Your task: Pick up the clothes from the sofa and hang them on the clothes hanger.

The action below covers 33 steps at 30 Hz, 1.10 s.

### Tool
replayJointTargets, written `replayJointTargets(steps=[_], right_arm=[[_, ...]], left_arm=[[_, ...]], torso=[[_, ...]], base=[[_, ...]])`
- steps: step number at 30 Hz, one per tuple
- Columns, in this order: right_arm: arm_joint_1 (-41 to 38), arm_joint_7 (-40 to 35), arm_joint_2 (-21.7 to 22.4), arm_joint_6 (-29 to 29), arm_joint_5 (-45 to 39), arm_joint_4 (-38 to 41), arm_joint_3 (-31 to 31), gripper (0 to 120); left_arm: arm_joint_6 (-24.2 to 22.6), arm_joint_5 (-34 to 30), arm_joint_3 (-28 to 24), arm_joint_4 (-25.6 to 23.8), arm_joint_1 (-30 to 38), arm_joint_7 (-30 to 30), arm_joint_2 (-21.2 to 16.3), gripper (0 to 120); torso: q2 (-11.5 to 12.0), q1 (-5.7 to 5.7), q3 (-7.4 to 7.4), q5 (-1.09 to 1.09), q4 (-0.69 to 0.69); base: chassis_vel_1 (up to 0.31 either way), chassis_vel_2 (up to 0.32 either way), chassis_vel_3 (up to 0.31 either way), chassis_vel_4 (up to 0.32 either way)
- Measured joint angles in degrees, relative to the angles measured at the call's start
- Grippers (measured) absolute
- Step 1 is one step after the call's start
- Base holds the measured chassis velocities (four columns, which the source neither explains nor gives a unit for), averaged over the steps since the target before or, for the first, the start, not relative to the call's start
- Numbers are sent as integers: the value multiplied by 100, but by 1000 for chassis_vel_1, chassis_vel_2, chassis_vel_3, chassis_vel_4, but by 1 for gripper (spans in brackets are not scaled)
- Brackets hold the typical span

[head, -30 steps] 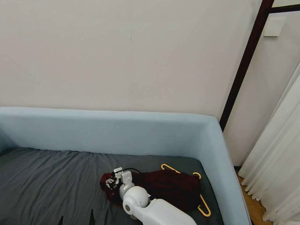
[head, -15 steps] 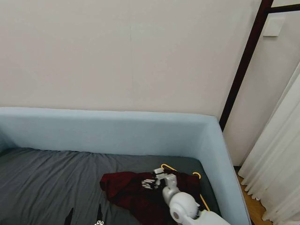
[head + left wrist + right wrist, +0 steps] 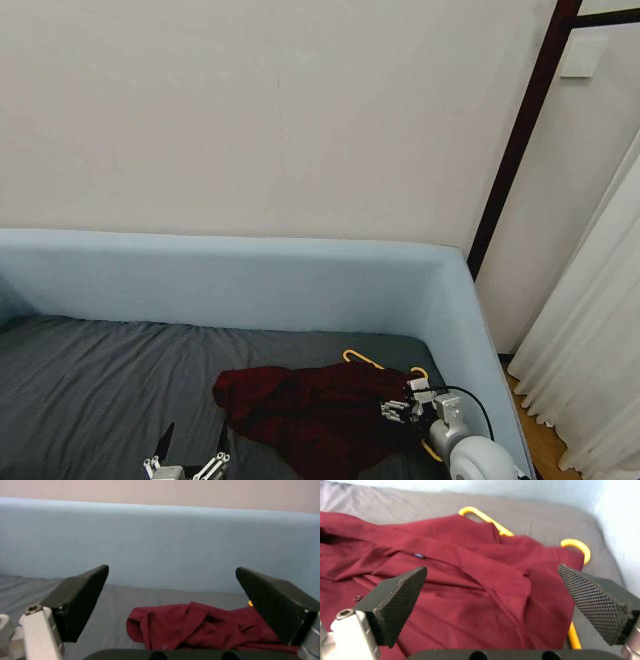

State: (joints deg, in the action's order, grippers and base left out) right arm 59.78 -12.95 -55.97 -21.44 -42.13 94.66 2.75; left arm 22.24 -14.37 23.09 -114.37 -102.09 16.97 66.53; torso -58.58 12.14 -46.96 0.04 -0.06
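Nearest, the left gripper point(image 3: 193, 445) hovered low over the grey seat point(image 3: 90, 380), fingers spread, higher in frame than 0.5 s ago. The right gripper point(image 3: 393, 409), jaws wide and holding nothing, had crossed from the red shirt's point(image 3: 310, 405) left end to its right edge, beside the yellow hanger point(image 3: 360, 358). The shirt lay crumpled before the sofa's blue backrest point(image 3: 250, 285).

Soft, even light, perhaps from the curtain point(image 3: 600, 350) side; faint shadow beneath the shirt point(image 3: 320, 412).

Silver-white right pincer point(image 3: 396, 410), dark knurled fingertips point(image 3: 592, 602) (screw point(image 3: 345, 614) at one base), black cable point(image 3: 474, 394), rounded white joint point(image 3: 478, 463)
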Motion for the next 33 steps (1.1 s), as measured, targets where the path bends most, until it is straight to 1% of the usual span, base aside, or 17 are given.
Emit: replayJointTargets(steps=[2,5,6,7,11,12,15,17,18,22,24,27,28,29,30,31,33], right_arm=[[-41,25,-49,0,-9,-132,2,100],[-129,190,-183,66,44,-588,2,95],[-155,267,-220,114,81,-736,-6,89],[-155,267,-220,114,81,-736,-6,89],[-265,429,-393,281,246,-1217,-74,71],[-265,429,-393,281,246,-1217,-74,71],[-348,523,-496,553,375,-1480,-115,57],[-365,536,-517,622,400,-1527,-121,55],[-373,545,-530,675,435,-1558,-129,49],[-377,550,-534,762,520,-1587,-148,35],[-376,551,-533,771,529,-1588,-150,33],[-346,551,-500,809,552,-1545,-157,14],[-329,551,-486,814,553,-1508,-157,10],[-329,551,-486,814,553,-1508,-157,10],[-303,549,-469,816,554,-1461,-146,5],[-277,545,-456,822,554,-1420,-128,1],[-236,530,-440,828,554,-1352,-99,0]], left_arm=[[-34,-99,-11,51,76,-14,-111,100],[-72,-239,-44,179,282,-39,-379,100],[-86,-294,-68,210,362,-55,-502,100],[-86,-294,-68,210,362,-55,-502,100],[-287,-573,-215,301,808,-103,-1085,100],[-287,-573,-215,301,808,-103,-1085,100],[-348,-472,-327,461,1128,-103,-1250,100],[-392,-511,-379,503,1229,-103,-1304,100],[-436,-576,-442,550,1344,-110,-1359,100],[-584,-838,-686,789,1742,-174,-1513,100],[-616,-897,-738,848,1816,-182,-1535,100],[-964,-1392,-1183,1263,2346,-303,-1676,100],[-1131,-1609,-1371,1365,2529,-348,-1717,100],[-1131,-1609,-1371,1365,2529,-348,-1717,100],[-1399,-1898,-1678,1486,2787,-403,-1773,100],[-1643,-2191,-1967,1663,3071,-465,-1799,100],[-1770,-2490,-2357,2119,3642,-573,-1769,100]], torso=[[0,0,0,1,0],[0,0,0,1,0],[0,0,0,2,-1],[0,0,0,2,-1],[0,0,0,1,-2],[0,0,0,1,-2],[0,1,-1,2,-2],[0,1,-1,1,-1],[0,1,-1,2,0],[0,1,0,1,-2],[0,1,-1,1,-2],[1,1,-1,1,-2],[0,0,-1,2,-1],[0,0,-1,2,-1],[1,1,-1,1,-1],[0,1,0,1,-1],[1,1,-1,1,0]], base=[[0,0,0,0],[0,0,0,0],[0,0,0,0],[0,0,0,0],[0,0,0,0],[0,0,0,0],[0,0,0,0],[0,0,0,0],[0,0,0,0],[0,0,0,0],[0,0,0,0],[0,0,0,0],[0,0,0,0],[0,0,0,0],[0,0,0,0],[0,0,0,0],[0,0,0,0]])
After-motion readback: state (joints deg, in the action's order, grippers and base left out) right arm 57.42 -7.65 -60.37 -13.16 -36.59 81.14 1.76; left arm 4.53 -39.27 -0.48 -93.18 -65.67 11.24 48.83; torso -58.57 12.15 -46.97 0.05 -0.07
